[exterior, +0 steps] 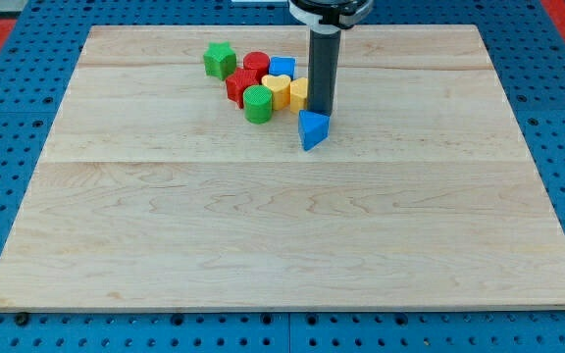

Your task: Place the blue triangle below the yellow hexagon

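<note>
my tip is resting on the counter, touching the upper edge of the blue triangle, which is sitting just below it toward the view's bottom. this rod is carrying no fingers, so nothing is opening, closing or gripping. just to the view's left of my tip the yellow hexagon is sitting, partly hidden behind the rod. further left a yellow heart and a green cylinder are crowding together, with a blue block and two red blocks above them. farthest left and up, a green star is standing slightly apart.
</note>
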